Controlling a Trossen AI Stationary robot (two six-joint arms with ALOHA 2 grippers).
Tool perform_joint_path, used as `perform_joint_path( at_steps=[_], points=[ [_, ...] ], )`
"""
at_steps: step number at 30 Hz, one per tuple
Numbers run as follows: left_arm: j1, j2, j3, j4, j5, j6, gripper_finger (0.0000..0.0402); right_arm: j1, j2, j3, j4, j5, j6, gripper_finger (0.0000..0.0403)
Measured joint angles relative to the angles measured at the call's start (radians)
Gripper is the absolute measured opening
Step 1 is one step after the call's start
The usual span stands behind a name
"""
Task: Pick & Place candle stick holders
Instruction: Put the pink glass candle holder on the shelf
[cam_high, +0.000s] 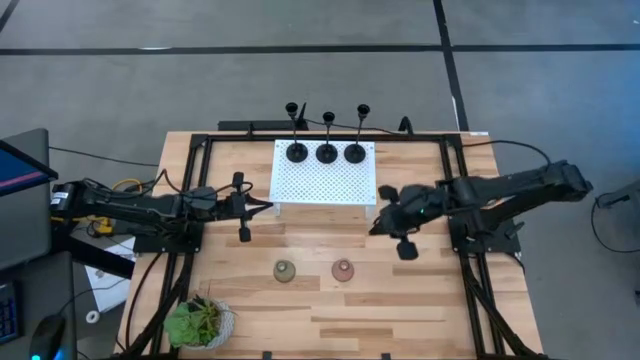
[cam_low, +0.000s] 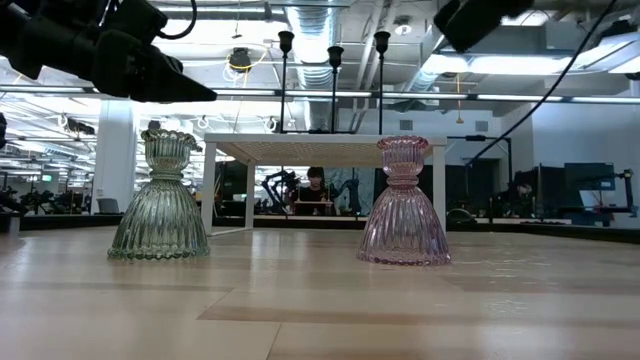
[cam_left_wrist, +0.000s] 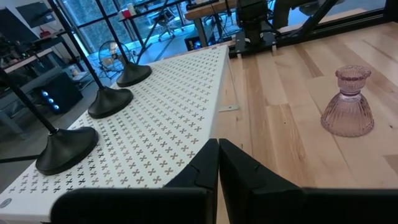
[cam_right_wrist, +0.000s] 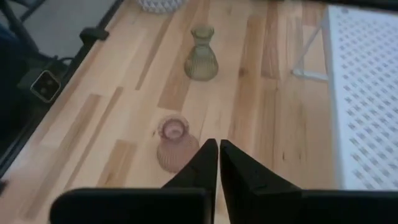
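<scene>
The right gripper (cam_high: 388, 212), fingers pressed together on nothing, hangs above the table beside the right edge of the white perforated stand (cam_high: 325, 190). The upright pink holder (cam_high: 343, 269) lies nearer the front edge, closer to it than to the shut left gripper (cam_high: 262, 207); the olive-green holder (cam_high: 285, 270) stands beside the pink one.
</scene>
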Motion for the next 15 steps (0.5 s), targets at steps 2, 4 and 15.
perform_joint_path(
  at_steps=[2, 4, 15],
  points=[
    [0.000, 0.000, 0.000, 0.000, 0.000, 0.000, 0.0012, 0.016, 0.000, -0.072, 0.125, 0.007, 0.000, 0.0011],
    [0.000, 0.000, 0.000, 0.000, 0.000, 0.000, 0.0012, 0.026, 0.014, -0.138, 0.252, 0.007, 0.006, 0.0008],
    [0.000, 0.000, 0.000, 0.000, -0.003, 0.007, 0.0012, 0.070, 0.045, -0.351, 0.529, 0.033, 0.208, 0.0001]
  ],
)
